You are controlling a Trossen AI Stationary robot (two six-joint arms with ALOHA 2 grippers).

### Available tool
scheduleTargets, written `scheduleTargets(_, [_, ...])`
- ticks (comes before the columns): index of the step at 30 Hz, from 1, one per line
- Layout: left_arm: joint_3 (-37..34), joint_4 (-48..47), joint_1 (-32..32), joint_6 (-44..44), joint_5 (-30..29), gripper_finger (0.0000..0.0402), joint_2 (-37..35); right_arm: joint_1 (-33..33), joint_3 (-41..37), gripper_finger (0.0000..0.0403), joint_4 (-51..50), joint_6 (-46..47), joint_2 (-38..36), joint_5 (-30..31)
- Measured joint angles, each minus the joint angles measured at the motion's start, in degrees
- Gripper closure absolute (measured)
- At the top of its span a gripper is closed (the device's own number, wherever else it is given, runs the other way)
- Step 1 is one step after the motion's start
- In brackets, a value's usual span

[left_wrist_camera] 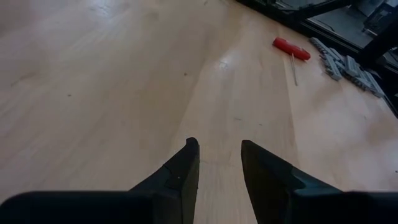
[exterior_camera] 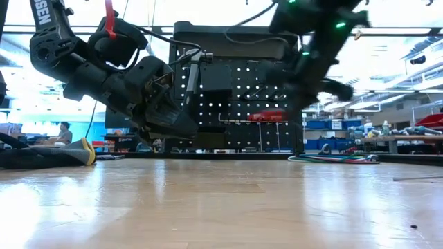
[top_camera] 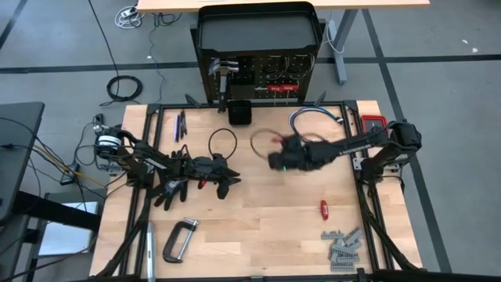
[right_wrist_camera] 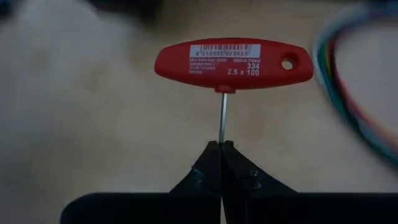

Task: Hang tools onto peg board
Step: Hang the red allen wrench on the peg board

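1. We see the peg board standing upright at the far edge of the table, with a hammer and a red-handled tool already hanging on it. The way there is crowded: a small black box and a bundle of cables sit just in front of it, so a low approach could snag a wire or knock the box.

2. Our right gripper is raised over the middle of the table, its jaws pinched shut on the thin shaft of a red T-handle driver. The heavy handle sits at the far end of a smooth, narrow rod, so we judge it could swivel or slide in the grip during a fast swing.

3. If the handle rotates, its small hanging hole may not line up with a peg, and the driver could drop behind the box.

4. Our left gripper waits low over the bare table, jaws narrowly apart and holding nothing. It rests near the black glove, well clear of the right arm's path.

5. A second red driver, the C-clamp and the grey metal pieces lie on the near half, still to be hung.
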Motion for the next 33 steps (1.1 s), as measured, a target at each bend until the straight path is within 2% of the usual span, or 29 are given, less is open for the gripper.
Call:
scheduleTargets(7, [0.0,0.4,0.0,-0.1,-0.1,0.0277,0.0,-13.5,0.0,0.04,31.6,-25.1,4.3,4.6])
scheduleTargets(11, [0.0,0.4,0.0,-0.2,-0.1,0.0277,0.0,-19.5,0.3,0.04,41.9,-32.1,9.1,4.5])
scheduleTargets(19, [0.0,-0.2,0.0,1.6,-0.2,0.0277,0.0,-26.4,9.5,0.04,44.9,-37.3,18.3,-1.1])
scheduleTargets(24, [0.0,-0.3,0.0,1.7,-0.2,0.0277,0.0,-28.6,13.7,0.04,44.4,-36.9,21.5,-1.1])
scheduleTargets(33, [0.0,-0.9,0.0,3.1,-0.3,0.0277,0.0,-29.3,13.9,0.0399,40.2,-34.4,21.6,1.7])
